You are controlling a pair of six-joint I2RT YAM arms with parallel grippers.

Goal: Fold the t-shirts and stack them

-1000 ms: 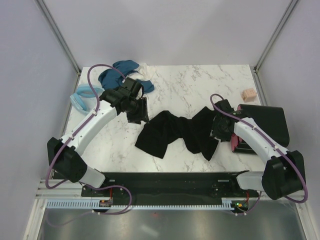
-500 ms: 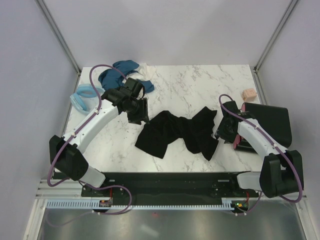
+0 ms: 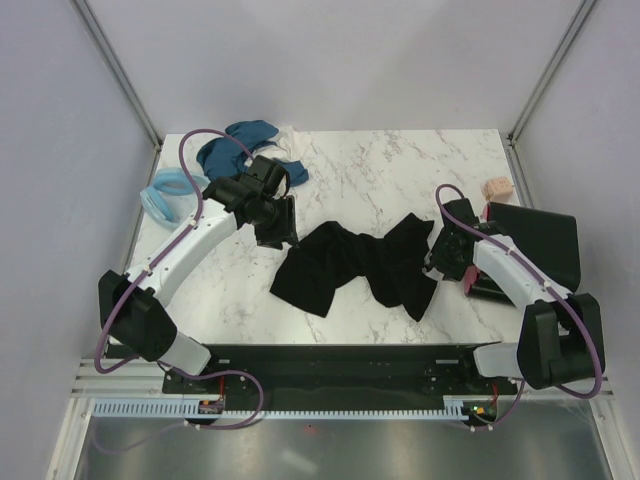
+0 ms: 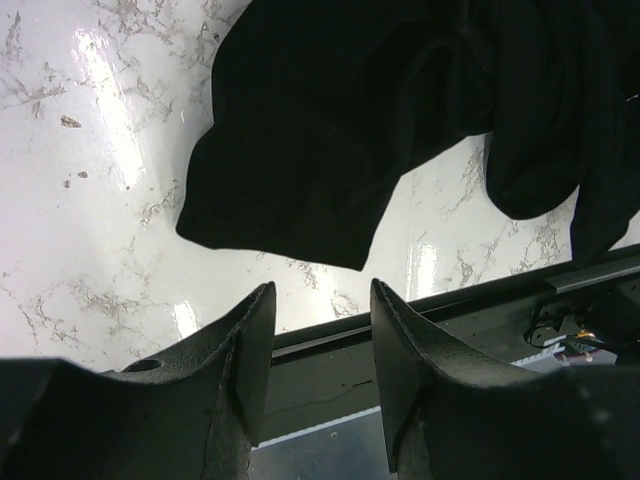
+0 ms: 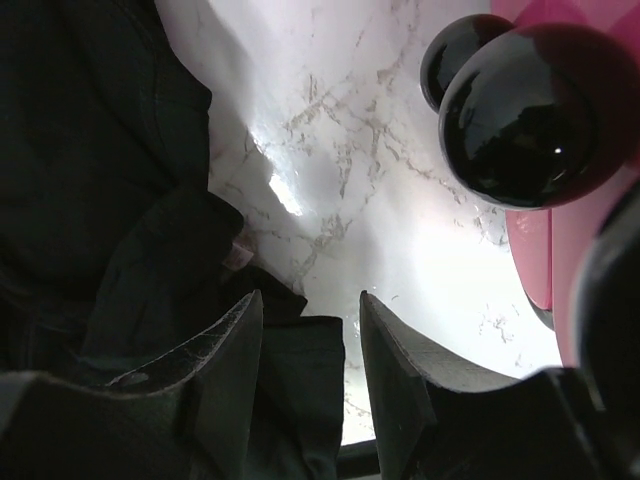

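The white marble table (image 3: 380, 170) stood inside pale grey walls with metal posts at the corners. Across its middle lay the biggest of the shirts, a black t-shirt (image 3: 350, 265), unfolded and bunched into loose creases, pinched narrow at the centre and wider at both ends. At the right edge sat a bulky, hard black object (image 3: 535, 240), with its smooth pink side (image 3: 467, 280) showing at the left. In the far-left corner lay a heap of teal-blue shirts (image 3: 235, 145), and a light blue, ring-shaped object lay near the left edge. A small beige block (image 3: 497, 188) sat just beyond the bulky black object. The left gripper (image 4: 320, 295) hung above the black t-shirt's left end, fingers apart and gripping nothing. The right gripper (image 5: 310, 300) hovered at its right end, fingers likewise parted, cloth and marble showing between them.
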